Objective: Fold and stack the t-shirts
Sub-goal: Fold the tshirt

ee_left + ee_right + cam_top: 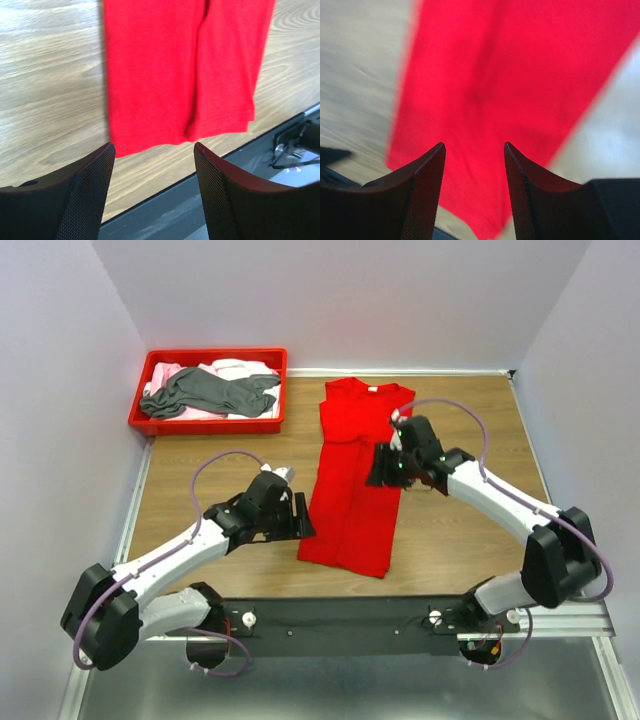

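Observation:
A bright red t-shirt (pixel 352 480) lies on the wooden table, folded lengthwise into a long narrow strip, neck with white label at the far end. My left gripper (pixel 300 516) is open and empty beside its left edge near the hem; the left wrist view shows the red hem (pixel 180 75) ahead of the open fingers. My right gripper (pixel 382 466) is open and empty over the shirt's right edge at mid-length; its wrist view shows red cloth (pixel 510 85) below the fingers. A dark grey t-shirt (pixel 210 392) and pale pink/white shirts (pixel 240 368) lie in the tray.
A red plastic tray (pixel 155 423) stands at the far left of the table. White walls close in the left, back and right sides. A black metal rail (pixel 340 618) runs along the near edge, also seen in the left wrist view (pixel 210 200).

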Available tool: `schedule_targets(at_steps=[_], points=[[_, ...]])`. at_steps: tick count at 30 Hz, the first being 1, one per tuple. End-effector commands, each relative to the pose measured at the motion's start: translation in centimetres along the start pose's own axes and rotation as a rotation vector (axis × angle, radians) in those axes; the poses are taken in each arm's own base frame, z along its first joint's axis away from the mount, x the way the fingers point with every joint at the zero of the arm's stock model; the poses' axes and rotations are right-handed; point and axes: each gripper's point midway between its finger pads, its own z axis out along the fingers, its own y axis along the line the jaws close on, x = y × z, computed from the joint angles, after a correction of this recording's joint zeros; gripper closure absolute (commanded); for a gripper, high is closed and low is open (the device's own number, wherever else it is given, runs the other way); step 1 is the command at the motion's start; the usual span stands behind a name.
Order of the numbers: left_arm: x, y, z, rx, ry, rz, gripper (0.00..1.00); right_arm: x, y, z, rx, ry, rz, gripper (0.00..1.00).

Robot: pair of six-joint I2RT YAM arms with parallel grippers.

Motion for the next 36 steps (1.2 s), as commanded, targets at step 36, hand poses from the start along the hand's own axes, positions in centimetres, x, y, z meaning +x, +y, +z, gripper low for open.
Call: schedule_targets(at_steps=[36], points=[[15.2,-1.0,2.2,0.065,0.530,0.104,0.53,25.7,-4.3,-5.1,0.021,0.644,0.322,0.57]])
